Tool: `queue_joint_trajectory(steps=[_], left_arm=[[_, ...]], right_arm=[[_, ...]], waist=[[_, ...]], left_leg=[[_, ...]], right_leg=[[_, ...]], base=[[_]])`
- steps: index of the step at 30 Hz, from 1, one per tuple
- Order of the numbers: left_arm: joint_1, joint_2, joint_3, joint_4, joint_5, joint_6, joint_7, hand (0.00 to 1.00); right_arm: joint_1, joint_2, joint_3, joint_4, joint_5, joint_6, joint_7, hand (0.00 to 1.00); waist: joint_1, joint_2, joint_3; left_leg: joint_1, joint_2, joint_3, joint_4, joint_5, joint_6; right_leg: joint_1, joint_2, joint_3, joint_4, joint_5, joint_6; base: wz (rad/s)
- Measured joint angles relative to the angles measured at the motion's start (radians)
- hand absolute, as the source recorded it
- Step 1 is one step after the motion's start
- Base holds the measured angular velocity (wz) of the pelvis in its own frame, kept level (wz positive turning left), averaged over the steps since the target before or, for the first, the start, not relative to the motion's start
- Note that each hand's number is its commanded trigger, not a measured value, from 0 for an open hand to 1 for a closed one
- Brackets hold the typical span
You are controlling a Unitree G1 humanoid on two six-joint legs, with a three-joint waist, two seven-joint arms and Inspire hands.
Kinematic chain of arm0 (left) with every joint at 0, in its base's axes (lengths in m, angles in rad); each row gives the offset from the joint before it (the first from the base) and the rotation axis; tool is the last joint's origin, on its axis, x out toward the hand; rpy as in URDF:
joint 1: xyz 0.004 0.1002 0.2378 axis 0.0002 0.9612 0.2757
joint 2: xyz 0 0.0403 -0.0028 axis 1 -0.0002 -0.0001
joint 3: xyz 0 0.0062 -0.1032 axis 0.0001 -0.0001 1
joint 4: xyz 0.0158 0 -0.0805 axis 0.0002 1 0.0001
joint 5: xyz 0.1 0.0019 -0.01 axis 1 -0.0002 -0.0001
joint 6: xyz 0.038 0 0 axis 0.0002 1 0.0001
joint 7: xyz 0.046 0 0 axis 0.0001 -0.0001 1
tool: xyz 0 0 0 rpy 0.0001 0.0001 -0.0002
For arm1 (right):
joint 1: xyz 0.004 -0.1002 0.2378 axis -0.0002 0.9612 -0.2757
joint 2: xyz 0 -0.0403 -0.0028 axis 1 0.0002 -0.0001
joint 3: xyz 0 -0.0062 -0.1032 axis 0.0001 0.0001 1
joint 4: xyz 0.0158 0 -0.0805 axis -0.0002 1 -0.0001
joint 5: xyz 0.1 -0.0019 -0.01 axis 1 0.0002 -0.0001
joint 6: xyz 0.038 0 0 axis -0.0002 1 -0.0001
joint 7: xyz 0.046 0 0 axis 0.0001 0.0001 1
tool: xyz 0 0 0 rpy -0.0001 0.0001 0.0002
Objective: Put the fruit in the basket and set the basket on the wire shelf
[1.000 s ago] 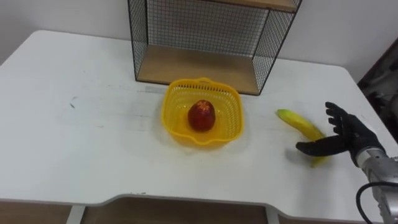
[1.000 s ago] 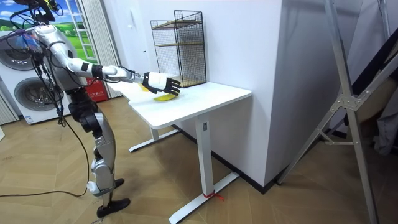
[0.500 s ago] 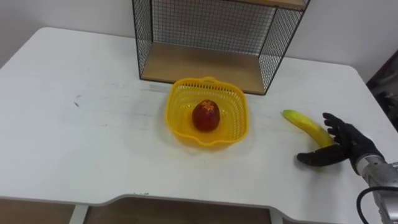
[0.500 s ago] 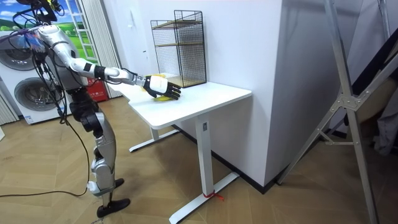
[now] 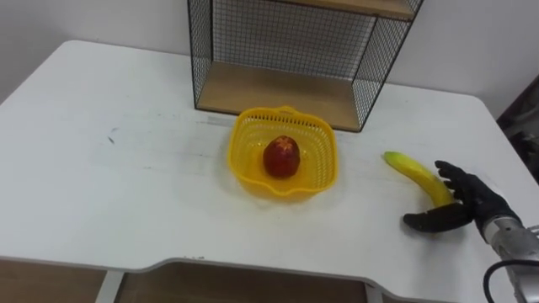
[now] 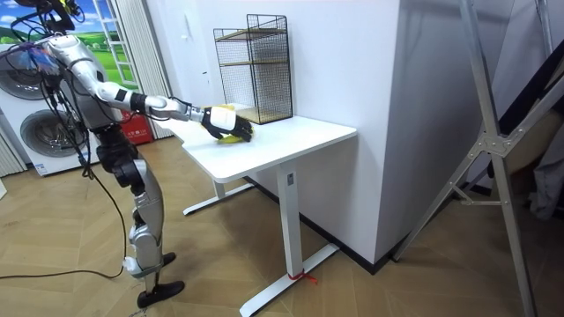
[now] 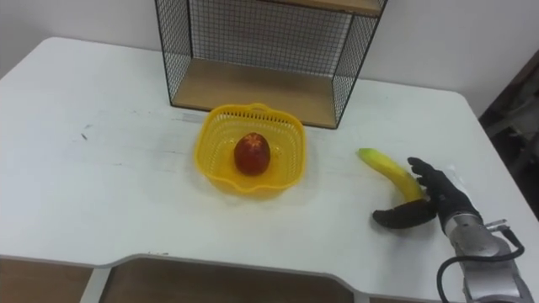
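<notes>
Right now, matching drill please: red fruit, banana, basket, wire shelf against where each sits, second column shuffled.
Things:
1. red fruit
2. banana
3. basket
4. wire shelf

Places:
A. at the back of the table
B. lying on the table, its near end between the open thumb and fingers of the right hand
C. inside the basket
D. on the table, just in front of the wire shelf

Pairs: 1-C, 2-B, 3-D, 4-A
</notes>
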Motion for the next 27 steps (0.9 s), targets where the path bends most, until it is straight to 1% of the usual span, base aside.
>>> queue_joint_trajectory(steps=[5, 8, 10, 11, 16, 18, 21, 24, 27], left_arm=[[-0.001, 0.000, 0.000, 0.000, 0.000, 0.000, 0.000, 0.00], [0.001, 0.000, -0.001, 0.000, 0.000, 0.000, 0.000, 0.00], [0.002, 0.000, -0.001, 0.000, 0.000, 0.000, 0.000, 0.00], [0.003, 0.001, -0.001, 0.000, 0.000, 0.001, 0.000, 0.00], [-0.001, 0.004, 0.000, 0.000, 0.000, 0.000, 0.000, 0.00], [-0.001, 0.006, 0.000, 0.000, 0.000, 0.001, 0.000, 0.00], [-0.001, 0.006, 0.000, 0.000, 0.000, 0.001, 0.000, 0.00], [-0.002, 0.006, 0.000, 0.000, 0.000, 0.001, 0.000, 0.00], [-0.011, 0.007, 0.000, 0.000, 0.000, 0.001, -0.001, 0.00]], right_arm=[[-0.001, -0.012, -0.011, 0.000, -0.031, 0.005, -0.019, 1.00], [-0.001, -0.012, -0.006, 0.003, -0.059, 0.010, -0.019, 1.00], [0.000, -0.010, -0.005, 0.004, -0.071, 0.018, -0.017, 1.00], [0.000, -0.010, -0.002, 0.006, -0.075, 0.021, -0.017, 1.00], [0.000, -0.010, 0.002, 0.007, -0.084, 0.032, -0.014, 1.00], [0.000, -0.010, 0.002, 0.007, -0.085, 0.041, -0.008, 1.00], [0.000, -0.007, 0.003, 0.007, -0.090, 0.050, -0.006, 1.00], [0.001, -0.001, 0.003, 0.007, -0.094, 0.051, -0.007, 1.00], [0.000, 0.003, 0.003, 0.007, -0.115, 0.050, -0.008, 1.00]], waist=[[0.000, 0.000, -0.0012], [0.001, -0.001, -0.0008], [0.001, -0.001, 0.0034], [0.000, -0.001, 0.0036], [0.001, -0.010, 0.0070], [0.002, -0.018, 0.0057], [0.005, -0.028, 0.0060], [0.004, -0.035, 0.0053], [0.004, -0.037, 0.0052]], left_leg=[[0.001, 0.000, -0.008, 0.002, 0.000, 0.000], [0.004, 0.000, -0.011, 0.002, 0.000, 0.000], [0.015, -0.001, -0.012, 0.000, 0.000, 0.000], [0.018, -0.001, -0.012, -0.001, 0.000, 0.000], [0.014, -0.001, -0.013, -0.005, 0.000, 0.000], [0.009, -0.001, -0.013, -0.003, 0.000, 0.000], [0.011, -0.001, -0.013, 0.002, 0.000, 0.000], [0.005, -0.001, -0.013, 0.010, 0.000, 0.000], [-0.002, -0.001, -0.014, 0.016, 0.000, 0.000]], right_leg=[[0.006, 0.001, -0.001, 0.000, 0.000, 0.000], [0.011, 0.001, 0.000, -0.002, 0.000, 0.000], [0.012, 0.000, 0.002, -0.003, 0.000, 0.000], [0.015, 0.000, -0.001, -0.003, 0.000, 0.000], [0.015, 0.000, -0.006, -0.001, 0.000, 0.000], [0.011, 0.000, -0.007, -0.001, 0.000, 0.000], [0.011, 0.000, -0.006, 0.001, 0.000, 0.000], [0.006, -0.001, -0.005, 0.001, 0.000, 0.000], [0.003, -0.001, -0.004, 0.001, 0.000, 0.000]], base=[[0.02], [0.00], [0.00], [0.00], [0.00], [0.00], [0.00], [0.00], [0.00]])
